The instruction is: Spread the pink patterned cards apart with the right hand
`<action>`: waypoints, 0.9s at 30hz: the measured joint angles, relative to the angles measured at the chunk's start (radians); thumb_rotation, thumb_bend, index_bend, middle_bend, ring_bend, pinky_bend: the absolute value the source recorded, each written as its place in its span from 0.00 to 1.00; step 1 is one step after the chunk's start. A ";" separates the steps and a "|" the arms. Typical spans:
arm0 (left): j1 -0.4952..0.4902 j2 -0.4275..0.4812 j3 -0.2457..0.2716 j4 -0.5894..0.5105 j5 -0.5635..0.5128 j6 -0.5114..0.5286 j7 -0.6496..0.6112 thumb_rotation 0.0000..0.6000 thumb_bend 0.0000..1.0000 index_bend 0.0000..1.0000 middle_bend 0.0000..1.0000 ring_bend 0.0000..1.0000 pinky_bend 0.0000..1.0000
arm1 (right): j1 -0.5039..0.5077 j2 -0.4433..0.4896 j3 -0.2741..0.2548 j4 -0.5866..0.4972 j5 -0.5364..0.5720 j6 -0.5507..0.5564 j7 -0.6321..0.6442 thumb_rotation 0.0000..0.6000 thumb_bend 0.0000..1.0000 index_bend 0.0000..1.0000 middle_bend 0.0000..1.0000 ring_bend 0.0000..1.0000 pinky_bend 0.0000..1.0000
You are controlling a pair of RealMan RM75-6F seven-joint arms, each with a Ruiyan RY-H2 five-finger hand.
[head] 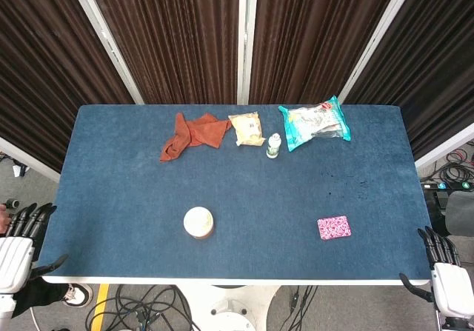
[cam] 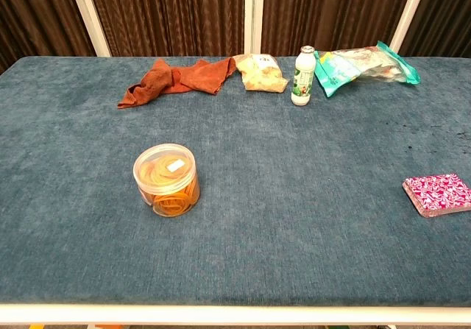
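Table (head: 118, 198) covered in blue carpet-like cloth, white edge seen along near side. Dark brown pleated curtains (head: 178, 35) hung behind table from 10 to 2 o'clock, divided by white vertical posts (head: 247, 38). Grey floor seen at 6 o'clock under table edge, black cables (head: 141, 309) tangled there, yellow floor marking (head: 98, 301) beside them. More cables at 3 o'clock. Lighting even.

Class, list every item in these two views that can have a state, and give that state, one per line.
pink patterned cards: one neat stack, not spread, untouched.
round clear tub: upright, lid on.
small white bottle: upright, capped.
orange cloth: crumpled.
teal snack bag: lying flat.
yellow snack packet: lying flat.
left hand: open, off the table.
right hand: open, off the table.
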 measured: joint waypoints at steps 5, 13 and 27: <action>0.002 0.004 -0.003 0.006 -0.001 0.007 -0.002 1.00 0.14 0.10 0.08 0.00 0.08 | 0.001 0.002 -0.004 0.007 -0.008 0.000 -0.003 1.00 0.12 0.00 0.00 0.00 0.00; -0.003 0.010 -0.006 -0.007 0.003 0.004 -0.001 1.00 0.14 0.10 0.08 0.00 0.08 | 0.003 0.007 -0.004 -0.007 -0.008 -0.002 -0.014 1.00 0.12 0.00 0.00 0.00 0.00; 0.007 -0.020 0.006 0.027 0.003 0.002 -0.018 1.00 0.14 0.10 0.08 0.00 0.08 | 0.012 0.029 -0.004 -0.035 -0.002 -0.019 -0.063 1.00 0.12 0.00 0.00 0.00 0.00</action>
